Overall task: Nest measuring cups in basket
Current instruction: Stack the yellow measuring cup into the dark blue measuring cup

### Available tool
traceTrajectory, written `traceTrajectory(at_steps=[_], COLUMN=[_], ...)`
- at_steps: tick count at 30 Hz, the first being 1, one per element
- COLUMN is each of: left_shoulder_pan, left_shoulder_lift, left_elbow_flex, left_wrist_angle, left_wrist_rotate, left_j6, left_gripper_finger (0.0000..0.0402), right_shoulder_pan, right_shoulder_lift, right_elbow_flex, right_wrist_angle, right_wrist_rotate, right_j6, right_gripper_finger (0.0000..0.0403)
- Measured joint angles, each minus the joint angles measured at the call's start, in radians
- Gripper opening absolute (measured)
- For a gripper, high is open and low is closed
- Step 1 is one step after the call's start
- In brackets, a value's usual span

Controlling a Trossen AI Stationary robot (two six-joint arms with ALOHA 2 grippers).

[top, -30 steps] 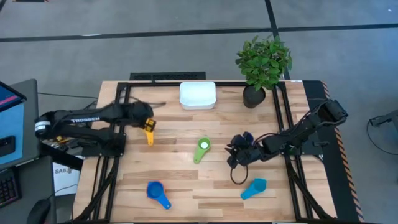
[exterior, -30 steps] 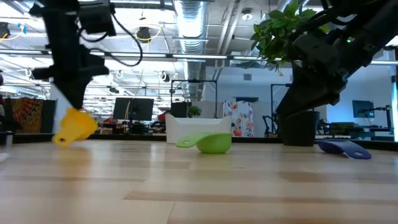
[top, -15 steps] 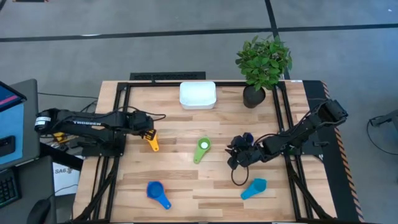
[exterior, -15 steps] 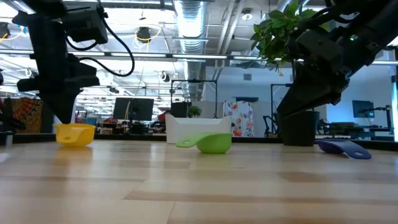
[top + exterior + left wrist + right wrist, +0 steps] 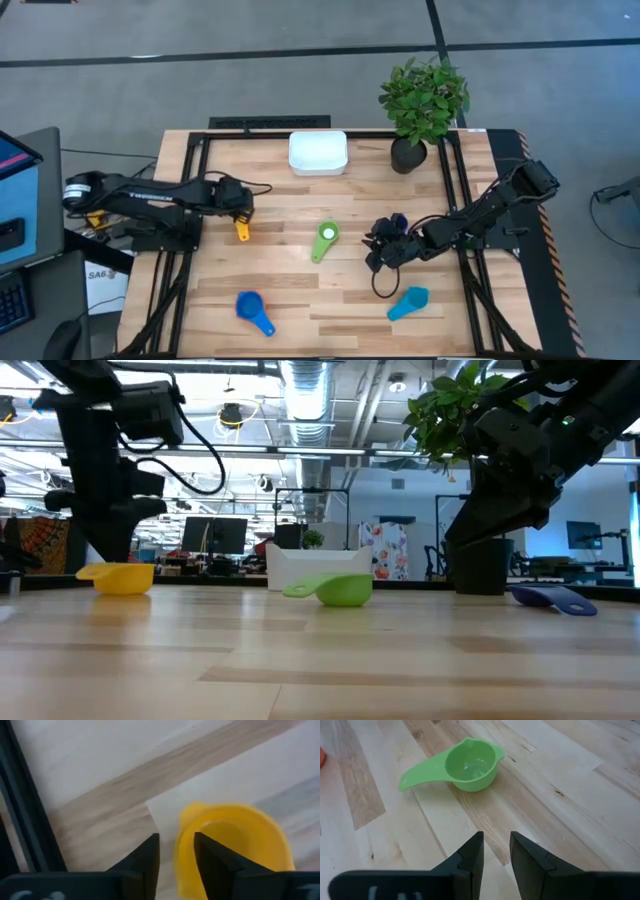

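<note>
The yellow measuring cup (image 5: 241, 230) stands upright on its base on the table's left part, with its handle (image 5: 88, 571) sticking out level. My left gripper (image 5: 176, 840) comes down on it from above, open, one finger over the bowl and one outside the cup's wall (image 5: 184, 851). My right gripper (image 5: 496, 837) hangs open over bare wood right of centre, pointing at the green cup (image 5: 470, 766). A dark blue cup (image 5: 398, 220) lies beside the right arm. A blue cup (image 5: 253, 309) and a light blue cup (image 5: 408, 302) lie near the front edge. The white basket (image 5: 318, 153) sits at the far edge. My left gripper has the yellow cup's wall (image 5: 184, 851) between its two fingers, coming at it slanting from above. Bare table shows between the outer finger (image 5: 150, 851) and the wall. Whether the other finger touches the cup, I cannot tell. The cup rests on the table.
A plant in a black pot (image 5: 408, 155) stands at the far right, next to the basket. Black frame rails (image 5: 190, 200) run along the table's left and right sides. Open wood lies between the yellow cup and the basket.
My left gripper has come down and a little toward the table's near edge with the yellow cup. The cup hung tilted above the table a second ago; now it stands level on the wood.
</note>
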Motion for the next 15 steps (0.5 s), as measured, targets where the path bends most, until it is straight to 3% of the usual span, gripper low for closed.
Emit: traceTrajectory(at_steps=[6, 13, 15], left_shoulder_pan=[0.068, 0.086, 0.062], left_shoulder_lift=[0.072, 0.08, 0.061], left_elbow_flex=[0.0, 0.001, 0.002], left_wrist_angle=[0.047, 0.038, 0.041], left_wrist_rotate=[0.016, 0.09, 0.101], left_j6=[0.064, 0.06, 0.036], left_gripper_finger=[0.0111, 0.0014, 0.0011], right_shoulder_pan=[0.0, 0.0, 0.004], right_shoulder_lift=[0.0, 0.0, 0.0], right_elbow_flex=[0.0, 0.0, 0.0], right_wrist_angle=[0.0, 0.0, 0.0], right_wrist_rotate=[-0.004, -0.012, -0.012], right_j6=[0.0, 0.007, 0.009], right_gripper_finger=[0.0119, 0.0119, 0.0119])
